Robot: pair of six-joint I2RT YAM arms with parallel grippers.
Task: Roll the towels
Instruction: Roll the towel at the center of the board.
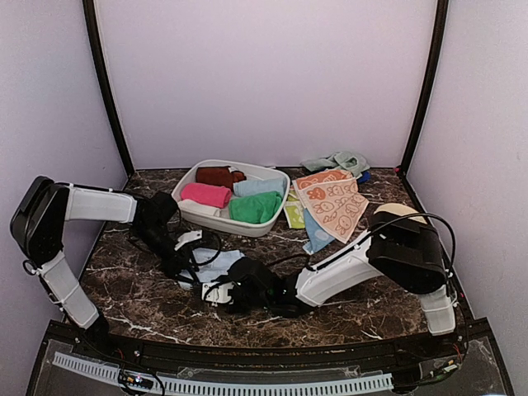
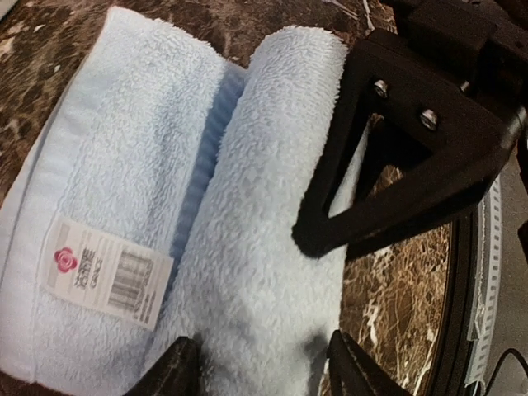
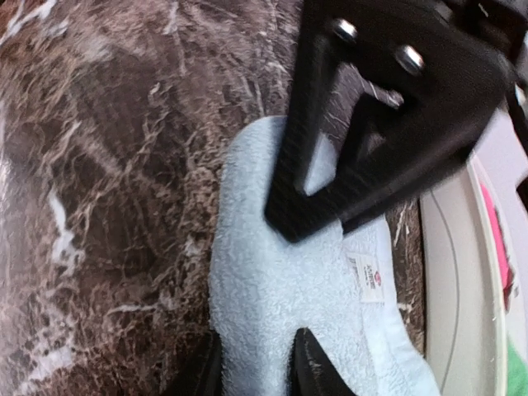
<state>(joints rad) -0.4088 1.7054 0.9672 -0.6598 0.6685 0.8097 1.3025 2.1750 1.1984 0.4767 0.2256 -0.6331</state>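
Observation:
A pale blue towel [image 1: 216,262] lies on the marble table between my two grippers, partly rolled. In the left wrist view its roll [image 2: 264,231] lies beside the flat part with a white label [image 2: 107,271]. My left gripper [image 2: 264,363] straddles the roll, jaws opening. My right gripper [image 3: 254,351] is closing on the rolled edge of the same towel [image 3: 272,289]. In the top view the left gripper [image 1: 188,266] and right gripper [image 1: 221,290] meet at the towel. Rolled brown [image 1: 219,175], pink [image 1: 206,195], pale blue [image 1: 257,186] and green [image 1: 254,208] towels lie in the basin.
The white oval basin [image 1: 180,202] stands behind the grippers. Peach printed towels [image 1: 334,202] with green and blue ones under them lie to its right. A mint cloth [image 1: 337,161] lies at the back. A tan disc [image 1: 400,210] sits at the right.

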